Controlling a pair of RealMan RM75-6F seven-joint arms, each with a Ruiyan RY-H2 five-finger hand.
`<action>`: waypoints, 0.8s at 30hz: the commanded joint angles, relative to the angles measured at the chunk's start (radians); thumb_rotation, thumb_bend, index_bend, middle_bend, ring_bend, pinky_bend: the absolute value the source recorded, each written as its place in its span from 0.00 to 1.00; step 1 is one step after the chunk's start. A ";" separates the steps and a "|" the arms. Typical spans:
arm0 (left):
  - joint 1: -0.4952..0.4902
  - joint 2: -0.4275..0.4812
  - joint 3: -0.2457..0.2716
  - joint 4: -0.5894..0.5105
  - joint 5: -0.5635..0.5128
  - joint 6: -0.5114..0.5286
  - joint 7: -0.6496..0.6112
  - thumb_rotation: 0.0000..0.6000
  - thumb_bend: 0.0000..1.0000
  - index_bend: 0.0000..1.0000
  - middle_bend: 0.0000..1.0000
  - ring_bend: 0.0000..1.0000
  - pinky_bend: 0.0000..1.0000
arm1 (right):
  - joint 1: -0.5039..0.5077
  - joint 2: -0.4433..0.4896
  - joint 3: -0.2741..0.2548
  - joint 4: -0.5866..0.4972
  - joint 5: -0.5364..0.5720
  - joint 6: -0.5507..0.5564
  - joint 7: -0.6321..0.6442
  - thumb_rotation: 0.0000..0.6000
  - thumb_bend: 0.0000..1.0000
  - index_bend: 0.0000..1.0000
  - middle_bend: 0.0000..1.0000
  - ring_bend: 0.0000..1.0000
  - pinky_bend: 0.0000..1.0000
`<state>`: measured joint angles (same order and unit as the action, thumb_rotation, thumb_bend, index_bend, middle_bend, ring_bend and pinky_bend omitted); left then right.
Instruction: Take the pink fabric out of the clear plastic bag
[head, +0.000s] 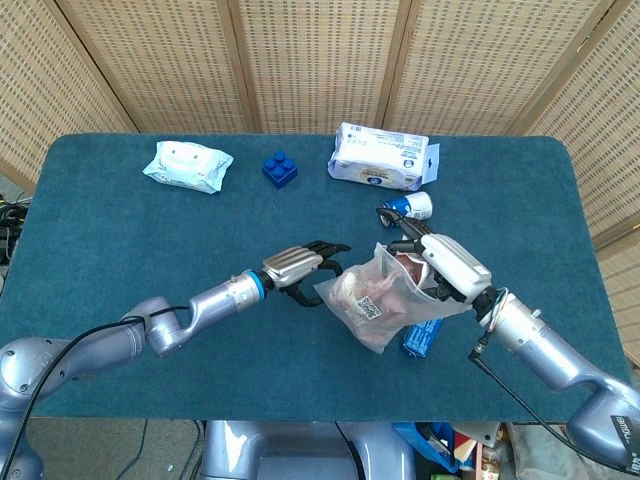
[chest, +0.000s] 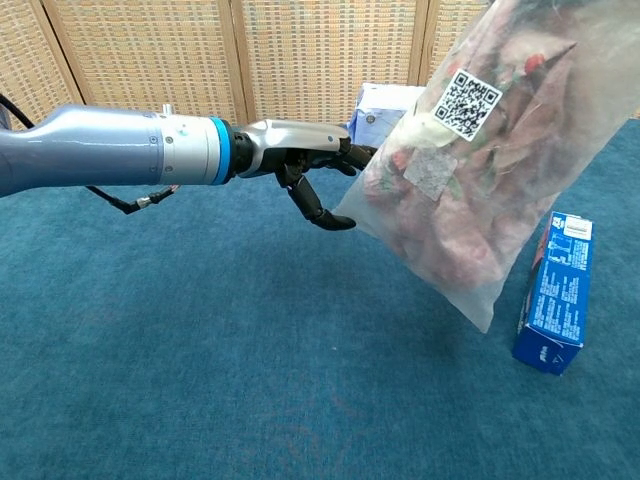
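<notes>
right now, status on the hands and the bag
Right robot hand holds clear bag off the table. Left robot hand open, fingertips at the bag's side. Pink fabric inside the bag. Blue box lies beside the bag.

Glossy clear plastic bag (chest: 500, 170), matt blue cloth table (head: 120, 240), woven wicker screen (head: 310, 60).

Pink fabric (head: 385, 292); clear bag (chest: 560, 120); teal table (head: 120, 230); blue brick (head: 280, 168).

Bright, even light from overhead — soft shadows on the teal tablecloth (head: 120, 240), mild glare on the clear plastic bag (chest: 500, 150), both views sharp.
</notes>
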<state>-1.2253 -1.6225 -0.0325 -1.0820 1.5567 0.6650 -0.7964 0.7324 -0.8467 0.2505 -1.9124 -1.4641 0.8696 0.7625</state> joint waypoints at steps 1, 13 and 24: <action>-0.001 -0.003 -0.002 0.002 -0.001 -0.001 -0.002 1.00 0.41 0.42 0.00 0.00 0.00 | 0.000 0.000 0.000 0.000 0.001 0.000 0.000 1.00 0.63 0.75 0.00 0.00 0.00; -0.004 -0.016 -0.010 0.014 -0.007 -0.009 0.004 1.00 0.48 0.66 0.00 0.00 0.00 | 0.000 0.000 0.000 0.000 -0.001 0.001 0.004 1.00 0.63 0.75 0.00 0.00 0.00; 0.021 0.007 -0.001 0.032 -0.023 -0.012 0.042 1.00 0.54 0.75 0.00 0.00 0.00 | -0.012 -0.029 -0.010 0.028 0.010 0.015 0.004 1.00 0.63 0.75 0.00 0.00 0.00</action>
<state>-1.2096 -1.6218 -0.0372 -1.0522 1.5356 0.6524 -0.7597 0.7219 -0.8722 0.2420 -1.8878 -1.4571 0.8823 0.7675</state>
